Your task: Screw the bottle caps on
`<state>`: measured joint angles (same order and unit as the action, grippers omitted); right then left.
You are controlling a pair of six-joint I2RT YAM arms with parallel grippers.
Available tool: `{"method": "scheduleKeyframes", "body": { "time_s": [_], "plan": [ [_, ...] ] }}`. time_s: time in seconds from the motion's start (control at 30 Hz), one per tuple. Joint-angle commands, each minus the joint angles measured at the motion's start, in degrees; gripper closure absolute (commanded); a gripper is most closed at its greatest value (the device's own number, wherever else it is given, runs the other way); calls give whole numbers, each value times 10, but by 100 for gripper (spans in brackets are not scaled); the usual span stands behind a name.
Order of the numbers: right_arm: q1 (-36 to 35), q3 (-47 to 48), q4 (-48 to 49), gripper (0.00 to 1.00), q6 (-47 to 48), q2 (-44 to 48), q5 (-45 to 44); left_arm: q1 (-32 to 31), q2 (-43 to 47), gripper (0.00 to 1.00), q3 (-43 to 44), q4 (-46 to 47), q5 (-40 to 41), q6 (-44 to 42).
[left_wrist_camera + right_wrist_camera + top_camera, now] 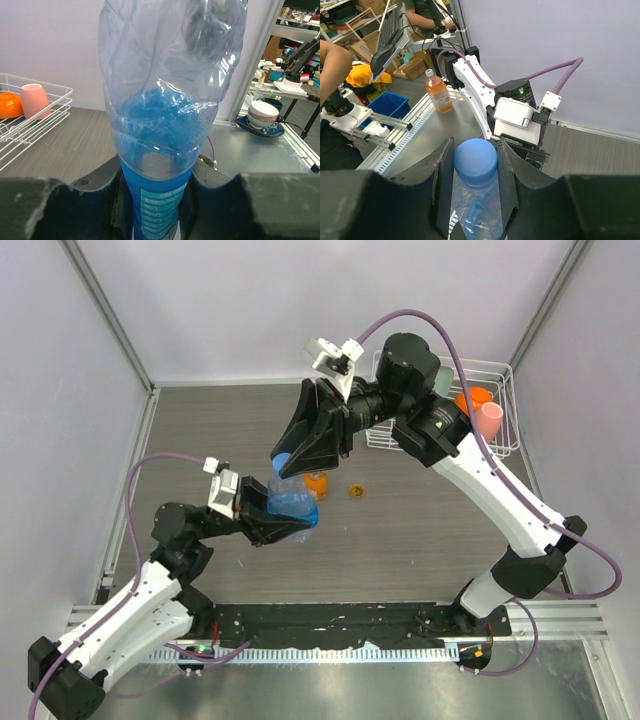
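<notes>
the left gripper [155,212] has its jaws clamped low on the clear bottle [165,100], and the right gripper [476,167] has its jaws pinching the blue cap [476,156] on top. just beside them on the bench [420,530] are the squat orange bottle [316,483] and the amber cap [356,490]. a wire rack [505,390] with a pink cup [488,418] sits back right.
</notes>
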<state>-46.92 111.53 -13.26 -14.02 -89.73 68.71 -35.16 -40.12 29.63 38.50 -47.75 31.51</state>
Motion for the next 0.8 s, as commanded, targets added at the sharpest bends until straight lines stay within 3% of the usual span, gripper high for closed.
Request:
{"method": "scheduleKeyframes", "body": {
  "time_s": [0.0, 0.17, 0.23, 0.43, 0.57, 0.77],
  "plan": [
    [7, -5, 25, 72, -14, 26, 4, 2, 7, 100, 19, 11, 30, 0],
    [15, -23, 17, 80, -15, 28, -15, 4, 7, 100, 21, 4, 61, -12],
    [19, -26, -35, 82, 8, 31, -41, 6, 8, 100, 25, -7, 95, -28],
    [10, 3, -235, 94, 135, 17, -224, 10, 10, 100, 40, -63, 210, -125],
    [-26, -5, -268, 99, 152, 16, -348, 11, 8, 100, 30, -56, 270, -170],
    [-105, -30, -250, 99, 141, 20, -569, 11, 8, 100, 17, -41, 317, -191]
  ]
}}
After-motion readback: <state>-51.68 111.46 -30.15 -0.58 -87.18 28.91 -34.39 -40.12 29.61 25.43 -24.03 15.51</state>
